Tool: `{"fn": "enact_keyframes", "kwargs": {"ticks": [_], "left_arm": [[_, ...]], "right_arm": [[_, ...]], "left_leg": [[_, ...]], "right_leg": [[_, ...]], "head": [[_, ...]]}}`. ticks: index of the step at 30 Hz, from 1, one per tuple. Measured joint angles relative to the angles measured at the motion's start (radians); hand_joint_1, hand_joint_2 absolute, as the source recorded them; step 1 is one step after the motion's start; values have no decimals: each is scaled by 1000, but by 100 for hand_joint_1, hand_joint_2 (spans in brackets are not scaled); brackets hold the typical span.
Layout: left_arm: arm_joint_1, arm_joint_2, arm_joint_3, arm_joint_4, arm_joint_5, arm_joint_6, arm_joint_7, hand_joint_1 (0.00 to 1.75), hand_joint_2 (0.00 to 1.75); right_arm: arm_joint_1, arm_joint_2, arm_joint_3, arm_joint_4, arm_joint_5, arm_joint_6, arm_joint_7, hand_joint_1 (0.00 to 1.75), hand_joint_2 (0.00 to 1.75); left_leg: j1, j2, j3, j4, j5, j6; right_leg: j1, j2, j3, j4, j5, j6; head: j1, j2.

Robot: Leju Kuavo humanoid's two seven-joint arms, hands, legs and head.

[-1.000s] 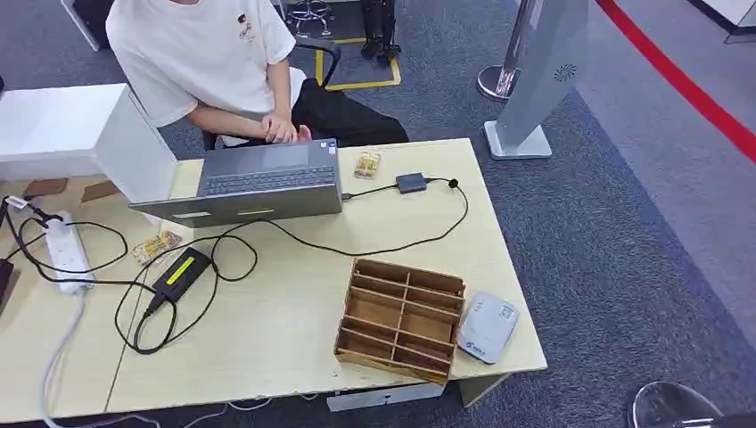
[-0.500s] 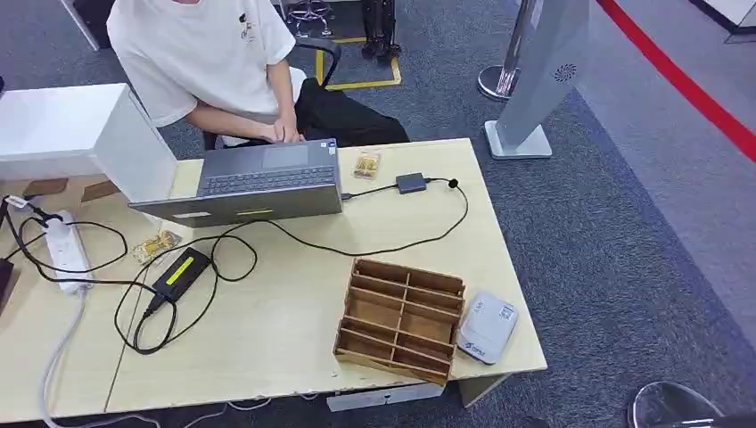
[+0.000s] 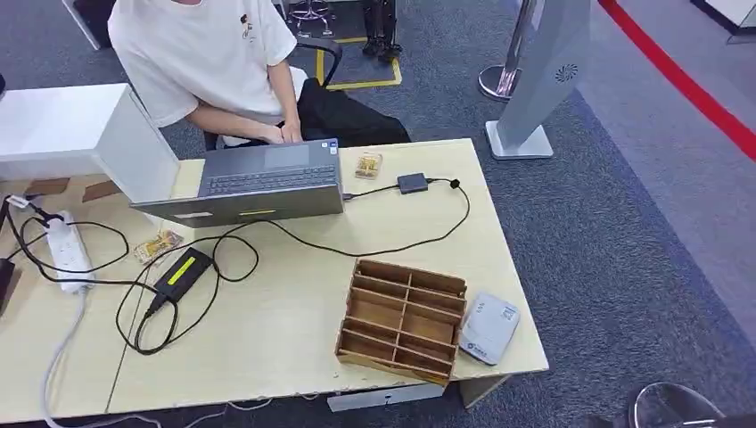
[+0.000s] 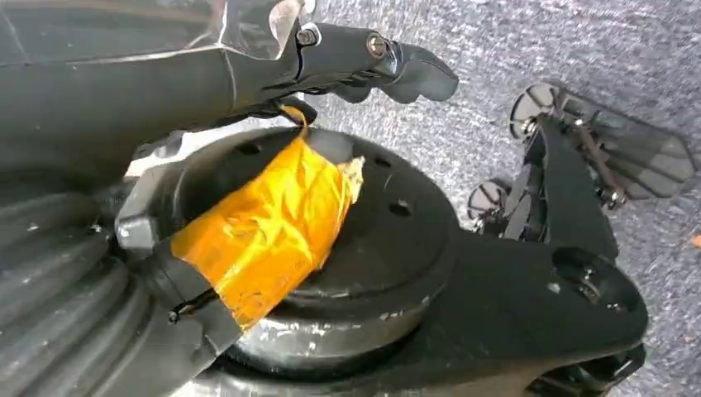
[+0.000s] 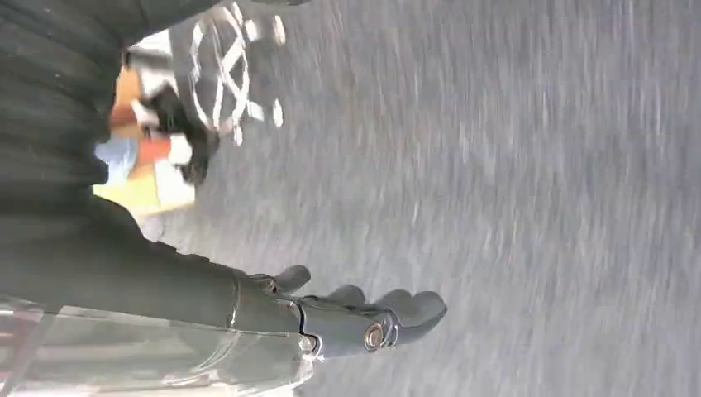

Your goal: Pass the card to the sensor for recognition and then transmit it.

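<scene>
A wooden tray (image 3: pixel 403 319) with several compartments sits near the table's front right. Touching its right side lies a flat grey-white device (image 3: pixel 488 327) with a small label. A small dark box (image 3: pixel 411 183) on a black cable lies at the back of the table. A small yellow patterned card lies there too, right of the laptop. My left hand (image 4: pixel 372 58) hangs over grey carpet with its fingers stretched out and nothing in them. In the blurred right wrist view my right hand (image 5: pixel 355 318) also hangs above the carpet, fingers extended and holding nothing.
A person in a white shirt (image 3: pixel 201 53) sits behind the open laptop (image 3: pixel 254 183). A power brick (image 3: pixel 181 270), looping cables, a power strip (image 3: pixel 64 250) and a snack packet (image 3: pixel 367 164) lie on the table (image 3: pixel 294 294). A grey kiosk stand (image 3: pixel 539 80) is back right.
The person's hands have barely moved. The picture as a whole has shifted very slightly; the things on the table lie as before.
</scene>
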Motion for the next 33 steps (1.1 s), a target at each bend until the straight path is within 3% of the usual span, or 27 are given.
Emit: {"fn": "enact_keyframes", "kwargs": {"ticks": [4, 14, 22, 30, 31, 32, 33], "left_arm": [[-5, 0, 10, 1, -22, -10, 13, 0, 175], [-12, -9, -16, 2, -101, -18, 31, 0, 175], [-13, -2, -113, 2, -239, -74, 23, 0, 175], [-17, -2, -261, 10, -403, -158, -27, 0, 175], [-16, -2, -279, 10, -423, -163, -36, 0, 0], [-15, 0, -299, 10, -437, -169, -43, 0, 0], [-14, 1, -317, 10, -462, -180, -54, 0, 175]], "right_arm": [[9, -98, 0, 21, -14, -33, -16, 0, 175], [118, -73, -31, 98, -122, -106, -250, 0, 175], [117, -134, -34, 136, -161, -165, -456, 0, 175], [-10, -182, 26, 149, -109, -232, -533, 0, 175], [-26, -186, 39, 150, -102, -240, -535, 0, 175], [-45, -187, 49, 150, -96, -247, -536, 0, 175], [-66, -192, 66, 150, -86, -258, -536, 0, 175]], "left_leg": [[-5, 0, 2, 0, -1, 2], [-5, -2, 5, -3, -3, 4], [-6, -2, 5, -3, -4, 6], [-7, -3, 6, -2, -2, 9], [-7, -3, 6, -2, -2, 9], [-7, -3, 6, -2, -2, 9], [-7, -3, 6, -2, -2, 9]], "right_leg": [[-3, 1, -1, 0, -1, 2], [-5, 0, 2, 0, -4, 4], [-7, 0, 5, 0, -4, 6], [-8, -3, 7, 0, -4, 6], [-8, -3, 7, 0, -4, 6], [-8, -3, 7, 0, -4, 6], [-7, -3, 7, 1, -4, 6]], "head": [[-1, 0], [0, 0], [-1, 0], [0, 0], [0, 0], [0, 0], [0, 0]]}}
